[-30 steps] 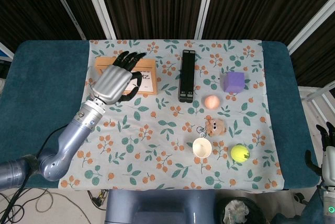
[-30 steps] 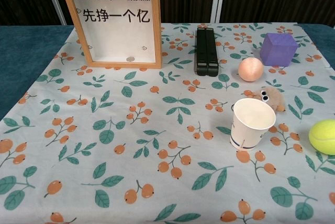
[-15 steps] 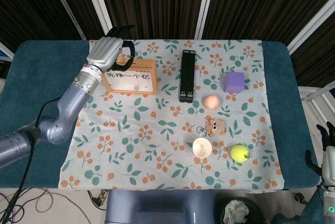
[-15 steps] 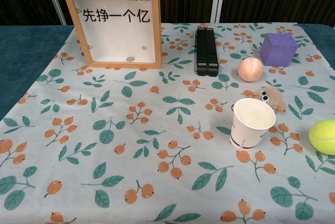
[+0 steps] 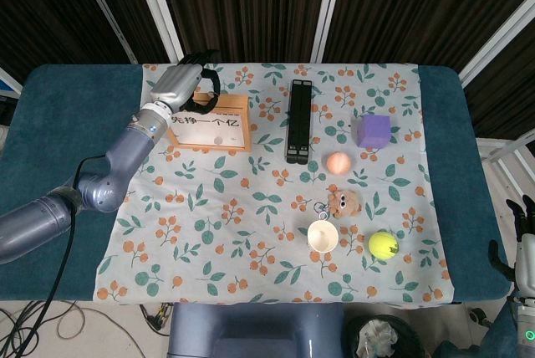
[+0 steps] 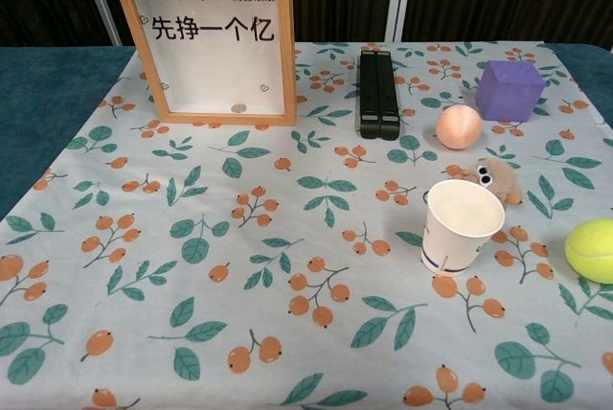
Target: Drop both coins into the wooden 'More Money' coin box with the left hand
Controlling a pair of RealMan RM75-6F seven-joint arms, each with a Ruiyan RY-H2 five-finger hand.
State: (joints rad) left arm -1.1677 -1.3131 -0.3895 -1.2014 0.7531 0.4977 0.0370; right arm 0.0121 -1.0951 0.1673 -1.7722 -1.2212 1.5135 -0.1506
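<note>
The wooden 'More Money' coin box stands upright at the back left of the floral cloth. One small coin lies inside it at the bottom, behind the clear front. No other coin shows in either view. My left hand hovers at the box's top rear left edge, its dark fingers curled over the top. Whether they pinch anything is hidden. My right hand hangs off the table at the lower right, fingers apart, holding nothing.
A black folded stand lies right of the box. Further right are a purple cube, a peach ball, a fuzzy toy, a paper cup and a tennis ball.
My left hand has moved from in front of the box back to its top rear edge, and its fingers now curl over the top. The right hand has stayed still.
</note>
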